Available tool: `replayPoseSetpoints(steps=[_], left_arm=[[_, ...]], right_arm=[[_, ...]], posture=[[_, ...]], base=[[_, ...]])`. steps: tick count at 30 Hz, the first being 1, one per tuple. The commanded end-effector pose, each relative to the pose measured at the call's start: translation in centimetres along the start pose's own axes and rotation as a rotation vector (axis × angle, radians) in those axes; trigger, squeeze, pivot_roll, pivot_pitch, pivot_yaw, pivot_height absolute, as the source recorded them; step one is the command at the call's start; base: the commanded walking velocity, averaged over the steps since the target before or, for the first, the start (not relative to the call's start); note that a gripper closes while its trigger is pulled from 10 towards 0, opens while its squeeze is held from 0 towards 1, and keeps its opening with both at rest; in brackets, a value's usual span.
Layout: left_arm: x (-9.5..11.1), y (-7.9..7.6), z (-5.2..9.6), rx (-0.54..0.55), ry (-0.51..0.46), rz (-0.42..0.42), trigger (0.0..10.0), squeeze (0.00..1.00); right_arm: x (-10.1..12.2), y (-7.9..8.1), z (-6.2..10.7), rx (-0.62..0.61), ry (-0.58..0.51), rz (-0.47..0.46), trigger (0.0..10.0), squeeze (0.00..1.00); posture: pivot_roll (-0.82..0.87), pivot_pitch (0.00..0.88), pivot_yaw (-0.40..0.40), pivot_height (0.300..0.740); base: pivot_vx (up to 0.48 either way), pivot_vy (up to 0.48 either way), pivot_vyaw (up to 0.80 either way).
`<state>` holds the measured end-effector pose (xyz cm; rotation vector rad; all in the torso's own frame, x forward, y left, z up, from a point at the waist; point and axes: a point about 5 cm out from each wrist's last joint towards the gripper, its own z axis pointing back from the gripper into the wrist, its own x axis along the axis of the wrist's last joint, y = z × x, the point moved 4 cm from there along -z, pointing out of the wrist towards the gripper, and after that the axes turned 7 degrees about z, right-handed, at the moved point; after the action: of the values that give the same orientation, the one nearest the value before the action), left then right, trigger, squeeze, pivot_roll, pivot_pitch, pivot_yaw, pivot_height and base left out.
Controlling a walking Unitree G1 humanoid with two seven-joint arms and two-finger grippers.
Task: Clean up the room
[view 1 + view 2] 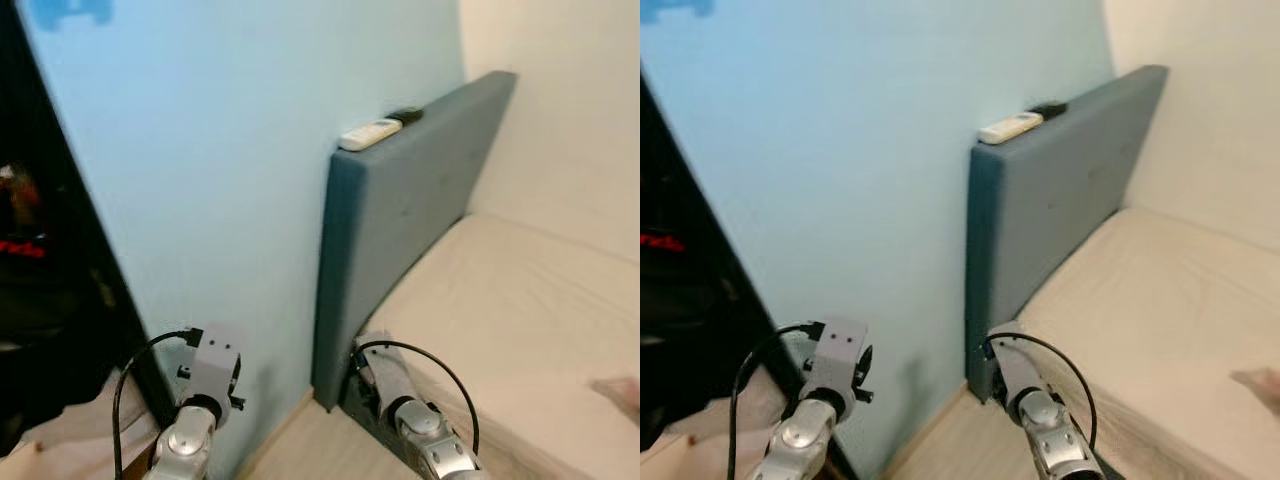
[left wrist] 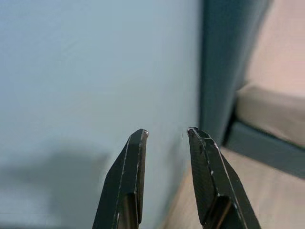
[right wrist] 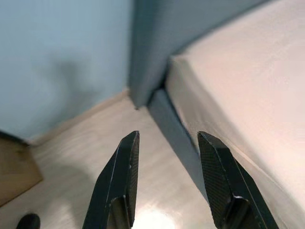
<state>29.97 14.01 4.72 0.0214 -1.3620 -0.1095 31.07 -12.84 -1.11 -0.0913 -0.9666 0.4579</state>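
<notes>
The left tool (image 2: 166, 134) points at the pale blue wall (image 1: 220, 170) with its two black fingers a modest gap apart and nothing between them. The right tool (image 3: 167, 138) hangs low over the light wooden floor (image 3: 95, 157) by the corner of the bed, its fingers parted a little wider and likewise empty. Both arms are held low in front of the body, neither near anything to pick up.

The likeliest things to tidy sit high up: a white remote control (image 1: 369, 133) lies flat along the top edge of the grey-blue upholstered headboard (image 1: 400, 240), with a smaller dark object (image 1: 405, 115) just behind it (possibly a second remote, too small to tell). The beige mattress (image 1: 520, 320) lies bare below, with a pinkish scrap (image 1: 620, 388) at its far right edge, cut off by the frame. A dark piece of furniture (image 1: 40, 290) stands at the left.

This looks like the search-and-approach stage: nothing has been gripped yet. A sensible next move would be to step closer to the headboard and raise one arm, probably the right one, well above its present height, then close across the remote's narrow width without nudging it off the back edge.

Red lettering on the dark piece at the left can be read only in part; the remote's buttons are too small to make out.
</notes>
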Motion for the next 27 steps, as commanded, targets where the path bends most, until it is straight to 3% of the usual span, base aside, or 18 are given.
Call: replayPoseSetpoints(steps=[1, 27], left_arm=[[-0.63, 0.38, 0.22, 0.002, 0.026, -0.029, 10.0, 0.00], [0.06, 0.02, 0.24, -0.026, -0.016, 0.031, 10.0, 0.00]], right_arm=[[0.05, 0.19, 0.06, 0.001, -0.002, -0.014, 10.0, 0.00], [0.68, -0.16, 0.18, -0.026, -0.054, -0.013, 10.0, 0.00]], posture=[[0.06, 0.000, -0.025, 0.740], [0.06, 0.013, -0.023, 0.740]], base=[[0.000, 0.000, -0.80], [0.000, 0.000, -0.80]])
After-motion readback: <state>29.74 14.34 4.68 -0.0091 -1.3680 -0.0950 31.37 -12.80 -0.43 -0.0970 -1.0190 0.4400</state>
